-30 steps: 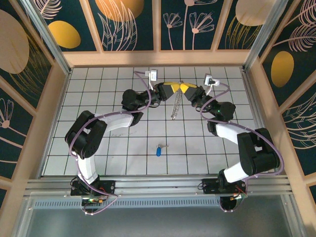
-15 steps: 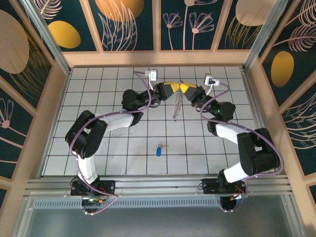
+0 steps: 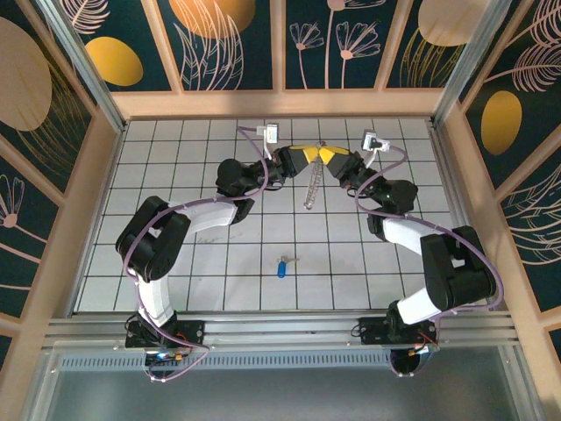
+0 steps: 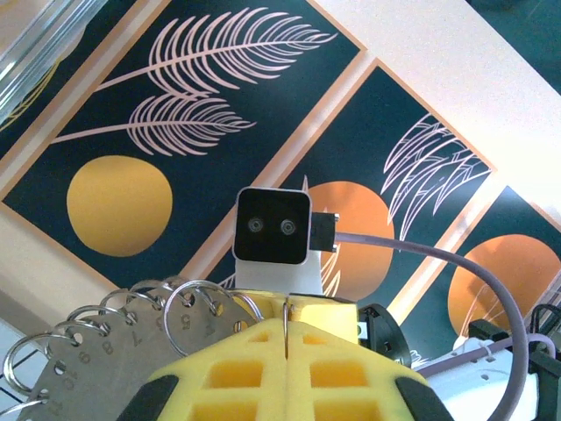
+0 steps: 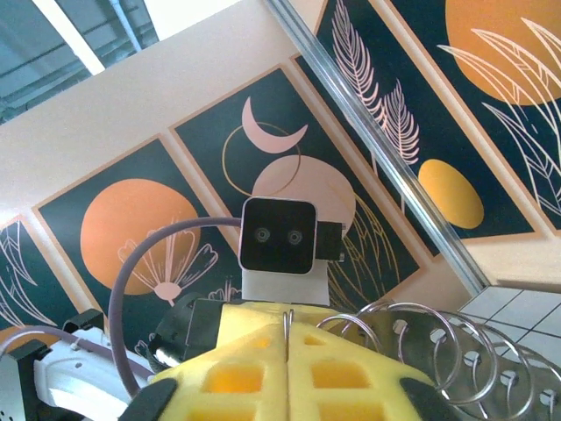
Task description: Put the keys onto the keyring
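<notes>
The left gripper (image 4: 287, 333) has its yellow jaws pressed tight together. They pinch the thin wire of the keyring (image 4: 210, 294) between them. The right gripper (image 5: 287, 338) looks the same, with its jaws together on that thin wire.

From above, the two grippers meet tip to tip over the far middle of the table (image 3: 175, 158). The keyring sits between them. It is seen on its edge there, as a long thin strip running from the far side toward the near side, leaning a little left.

The wire is probably stiff, smooth and easy to let slip, so holding it at two spots seems wise. The long metal plate with numbers (image 4: 88, 381) has the little rings (image 5: 438, 346) through its holes. They would likely swing and get in the way.

The key (image 3: 281, 267) lies flat on the tiles, well apart from the keyring and nearer the arms' bases. Its blue head points toward the near edge and its silver blade points away to the right. It is likely light and hard. The fat blue head looks like the best place to pinch.
</notes>
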